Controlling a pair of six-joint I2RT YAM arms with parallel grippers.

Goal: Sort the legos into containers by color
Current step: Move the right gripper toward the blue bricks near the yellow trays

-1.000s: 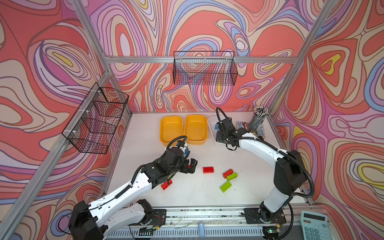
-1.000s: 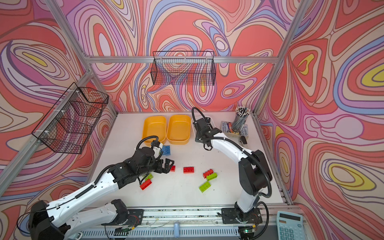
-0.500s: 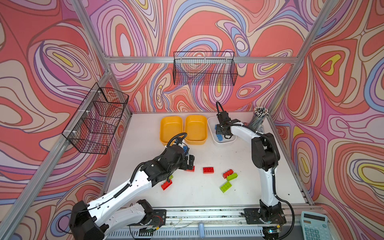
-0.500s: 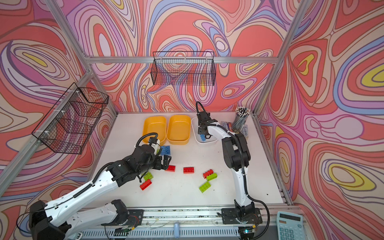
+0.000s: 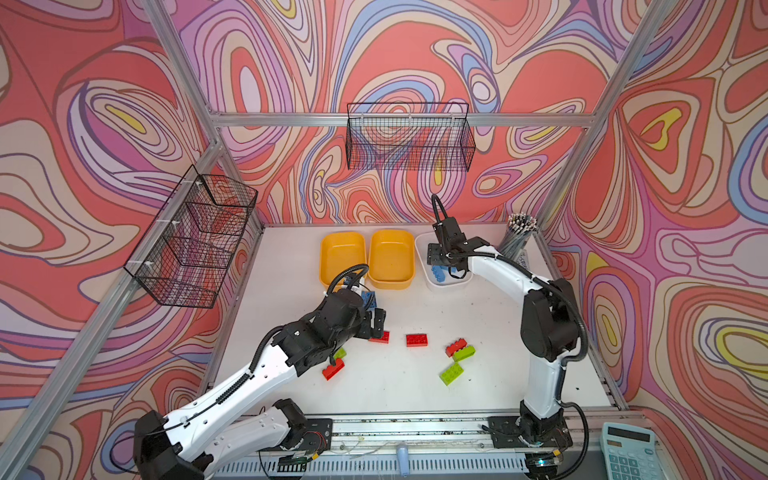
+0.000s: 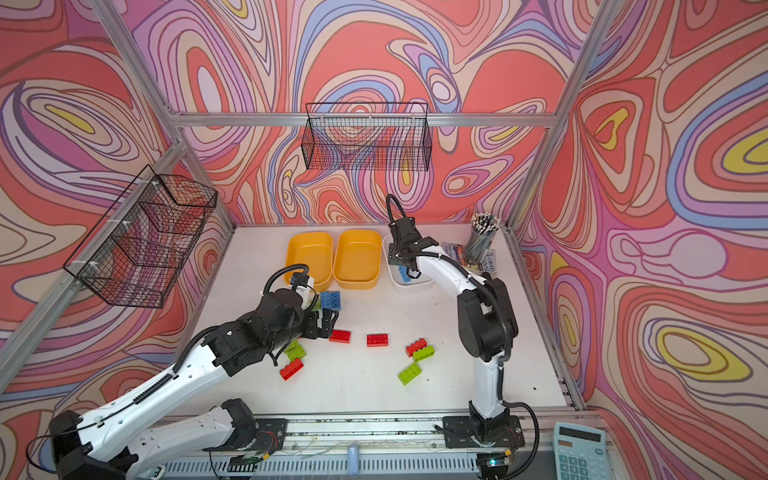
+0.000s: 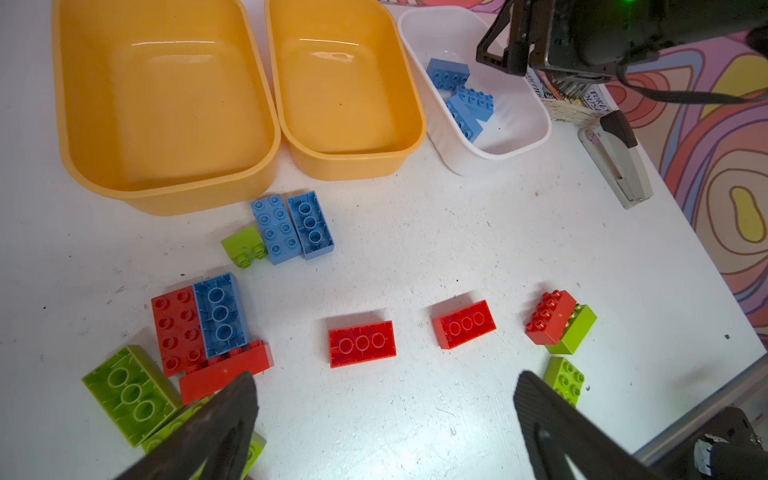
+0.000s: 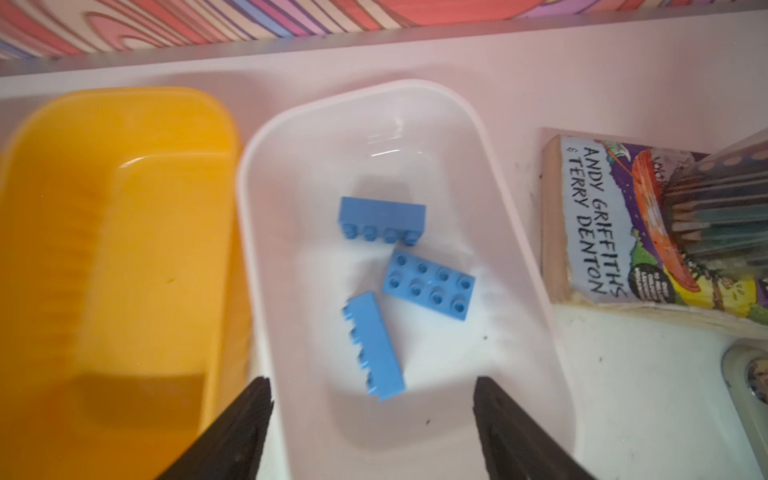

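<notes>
My blind spots
In a top view my left arm (image 5: 316,332) hides all but a corner of a green brick (image 5: 340,353); the right wrist view gives me the yellow tub (image 8: 124,257) blurred and cropped, the book (image 8: 598,224) cropped.

Wire baskets (image 5: 409,137) on walls, pencil cup (image 6: 480,243) on book (image 8: 594,224), stapler (image 7: 623,166) beside; calculator (image 5: 629,455) at front edge

The left arm (image 5: 266,374) and right arm (image 5: 503,274) wear glossy white shells between bulky black joint housings. A ribbed black cable (image 5: 351,269) arches behind the left gripper (image 5: 373,325); another arches behind the right gripper (image 5: 435,261). The fingers (image 7: 544,411) are matte black and finely textured. A black segmented strip (image 5: 235,384) runs along the left shell.
</notes>
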